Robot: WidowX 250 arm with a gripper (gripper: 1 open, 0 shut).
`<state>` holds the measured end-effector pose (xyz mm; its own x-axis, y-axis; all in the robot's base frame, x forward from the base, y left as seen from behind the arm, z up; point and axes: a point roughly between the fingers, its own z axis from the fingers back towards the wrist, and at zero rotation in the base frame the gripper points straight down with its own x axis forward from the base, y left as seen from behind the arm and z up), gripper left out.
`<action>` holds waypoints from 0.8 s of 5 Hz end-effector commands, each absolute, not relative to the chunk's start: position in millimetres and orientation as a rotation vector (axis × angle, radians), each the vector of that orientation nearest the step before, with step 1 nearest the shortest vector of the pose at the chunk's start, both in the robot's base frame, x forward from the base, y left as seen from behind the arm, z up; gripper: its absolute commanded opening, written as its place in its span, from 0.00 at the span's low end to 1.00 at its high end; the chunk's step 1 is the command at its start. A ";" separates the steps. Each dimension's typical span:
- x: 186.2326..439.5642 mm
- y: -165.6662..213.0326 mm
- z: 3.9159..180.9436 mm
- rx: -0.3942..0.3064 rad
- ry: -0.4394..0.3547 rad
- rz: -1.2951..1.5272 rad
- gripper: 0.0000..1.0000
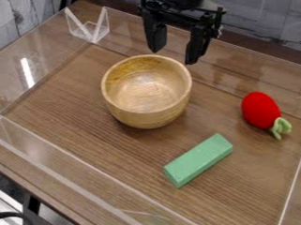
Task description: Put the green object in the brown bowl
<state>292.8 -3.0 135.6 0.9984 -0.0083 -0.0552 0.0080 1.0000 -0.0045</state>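
You have the end effector (pixel 176 50) spread wide with nothing in its grasp, fingers pointing down just beyond the far rim of the brown bowl (pixel 146 90). The bowl sits upright on the wooden counter (pixel 86 155), nothing visible inside. The green block (pixel 199 160) lies flat on the near side of the bowl, apart from it and set at a slant. To its right, the red strawberry (pixel 261 110) rests by itself. Your block looks light and fairly firm, perhaps a little slick on its smooth faces; pinch it across its narrow width, near the middle. You can read no brand, label or writing on it.
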 end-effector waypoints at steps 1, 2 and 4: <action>283.8 -22.6 128.0 -0.013 0.082 -0.040 1.00; 267.8 -53.2 118.9 -0.020 0.107 -0.127 1.00; 258.4 -76.1 85.6 -0.018 0.110 -0.200 1.00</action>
<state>255.0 -74.8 78.3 0.9714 -0.1931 -0.1380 0.1908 0.9812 -0.0293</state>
